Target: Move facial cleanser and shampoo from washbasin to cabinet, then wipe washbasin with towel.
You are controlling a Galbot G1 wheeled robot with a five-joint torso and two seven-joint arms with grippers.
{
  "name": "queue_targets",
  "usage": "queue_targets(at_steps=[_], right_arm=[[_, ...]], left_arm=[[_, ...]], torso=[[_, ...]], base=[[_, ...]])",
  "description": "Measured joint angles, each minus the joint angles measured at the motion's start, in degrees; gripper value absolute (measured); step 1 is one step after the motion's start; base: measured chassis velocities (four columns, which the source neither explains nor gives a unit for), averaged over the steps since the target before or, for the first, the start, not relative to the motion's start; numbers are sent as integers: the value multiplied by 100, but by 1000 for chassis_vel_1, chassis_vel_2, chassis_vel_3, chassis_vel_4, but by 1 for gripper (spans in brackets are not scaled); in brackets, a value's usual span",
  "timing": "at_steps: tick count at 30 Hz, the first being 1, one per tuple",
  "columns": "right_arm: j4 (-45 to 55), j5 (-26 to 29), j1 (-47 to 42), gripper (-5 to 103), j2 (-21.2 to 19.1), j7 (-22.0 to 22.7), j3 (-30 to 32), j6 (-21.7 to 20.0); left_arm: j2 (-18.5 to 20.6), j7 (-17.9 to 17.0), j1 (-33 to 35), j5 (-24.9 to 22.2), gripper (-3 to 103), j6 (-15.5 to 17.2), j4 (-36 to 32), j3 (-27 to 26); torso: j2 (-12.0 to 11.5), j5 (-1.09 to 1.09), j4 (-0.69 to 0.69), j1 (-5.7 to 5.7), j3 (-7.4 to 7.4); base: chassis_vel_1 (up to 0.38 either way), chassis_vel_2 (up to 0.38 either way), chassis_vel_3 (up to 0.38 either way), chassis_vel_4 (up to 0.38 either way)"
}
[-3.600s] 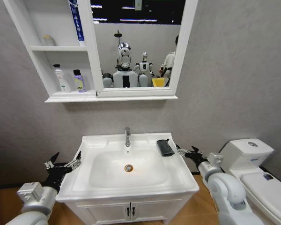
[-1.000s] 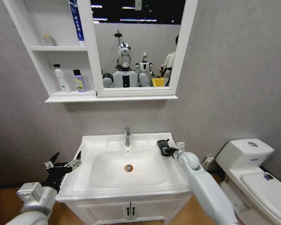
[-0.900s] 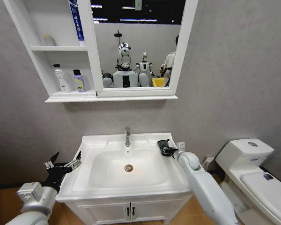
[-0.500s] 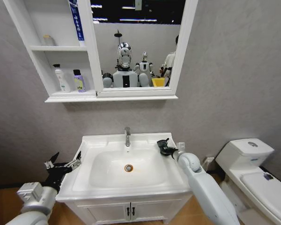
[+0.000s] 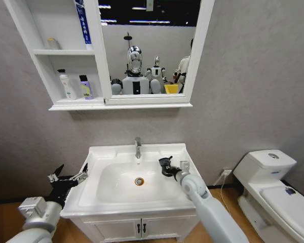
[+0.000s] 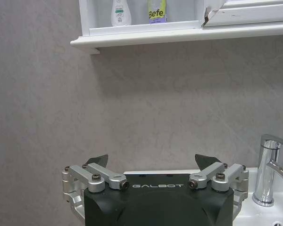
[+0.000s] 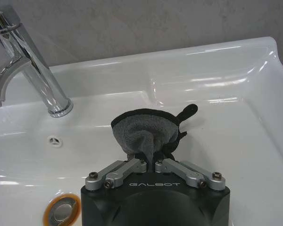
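Towel (image 7: pixel 146 134), dark grey, is bunched and clamped between the fingers of the right gripper (image 7: pixel 151 162), hanging over the right side of the washbasin (image 5: pixel 99 190) bowl, near the chrome faucet (image 7: pixel 35 66). "GALBOT" is printed on both gripper bodies. Left gripper (image 6: pixel 153 162) is held off the basin's left edge, fingers spread apart and grasping nothing. On the cabinet (image 5: pixel 76 104) lower shelf stand a white bottle (image 6: pixel 119 12) and a purple one (image 6: pixel 156 10) marked "Befe".
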Motion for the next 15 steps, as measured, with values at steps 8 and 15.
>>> queue_targets(at_steps=[8,15], right_arm=[[71,-40,-389,3,-111,97,91,0],[-91,-53,-378,3,-20,7,105,0]], left_arm=[[0,0,0,0,100,0,0,0],[0,0,1,0,100,0,0,0]], torso=[[0,1,-2,0,0],[0,1,-2,0,0]], base=[[0,0,0,0],[0,0,0,0]])
